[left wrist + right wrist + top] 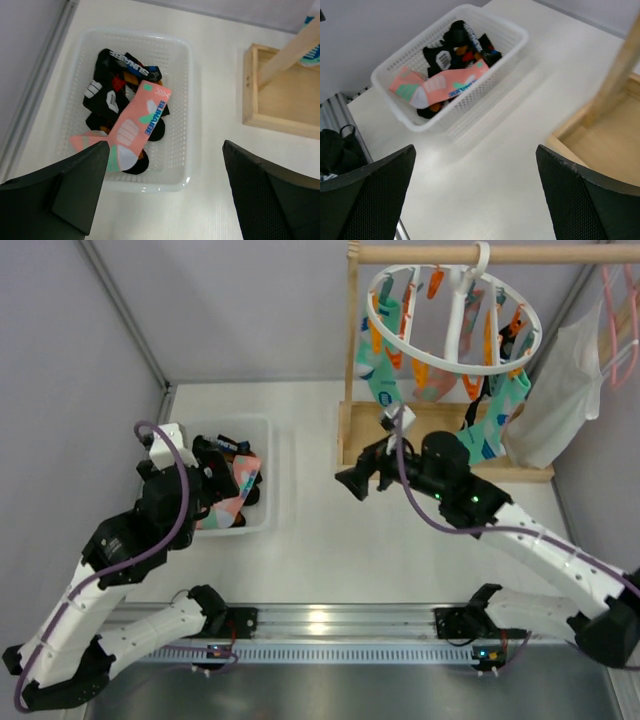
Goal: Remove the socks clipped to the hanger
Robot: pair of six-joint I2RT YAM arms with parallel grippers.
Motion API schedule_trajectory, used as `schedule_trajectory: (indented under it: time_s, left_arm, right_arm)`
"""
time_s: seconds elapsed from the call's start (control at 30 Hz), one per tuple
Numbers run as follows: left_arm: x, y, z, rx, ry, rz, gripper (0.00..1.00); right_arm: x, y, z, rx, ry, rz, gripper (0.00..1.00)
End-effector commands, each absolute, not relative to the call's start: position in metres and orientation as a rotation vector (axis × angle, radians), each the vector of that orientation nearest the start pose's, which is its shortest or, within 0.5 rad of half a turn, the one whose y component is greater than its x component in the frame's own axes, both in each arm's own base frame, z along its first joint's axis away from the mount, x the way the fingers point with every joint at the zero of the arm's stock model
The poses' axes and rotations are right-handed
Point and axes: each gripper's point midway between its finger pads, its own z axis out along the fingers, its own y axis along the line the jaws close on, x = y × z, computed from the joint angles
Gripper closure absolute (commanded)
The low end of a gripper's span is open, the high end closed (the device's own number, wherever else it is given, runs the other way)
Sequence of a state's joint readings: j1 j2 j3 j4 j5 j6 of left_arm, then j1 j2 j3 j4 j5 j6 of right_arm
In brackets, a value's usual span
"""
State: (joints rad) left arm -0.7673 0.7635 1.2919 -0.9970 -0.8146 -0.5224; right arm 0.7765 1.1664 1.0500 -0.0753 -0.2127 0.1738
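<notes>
Top external: socks (384,380) clipped on hanger (457,330), top right. Left gripper (165,148) over basket (186,105), right gripper (476,150) near hanger, both wide open, empty. Between picks, I'd say; raise your right to a sock.

A lab test cell: grey panel walls (250,300), aluminium mounting rail (350,625)

Pale grey walls (250,300) are enclosing a white table (310,535), a wooden rack (353,340) standing behind, light glinting off a metal rail (330,620).
</notes>
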Motion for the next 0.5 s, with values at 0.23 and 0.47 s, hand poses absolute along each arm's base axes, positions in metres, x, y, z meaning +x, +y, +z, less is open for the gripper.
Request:
schedule_trajectory:
  time_s: [0.23, 0.47]
  left_arm:
    - [0.222, -0.096, 0.316, -0.061, 1.957, -0.180, 0.02]
    - [0.216, -0.094, 0.302, 0.019, 1.978, -0.162, 0.01]
  right_arm:
    - [0.266, 0.093, 0.262, 0.026, 1.835, 0.199, 0.00]
    - [0.286, 0.000, 0.239, 0.419, 1.795, -0.042, 0.01]
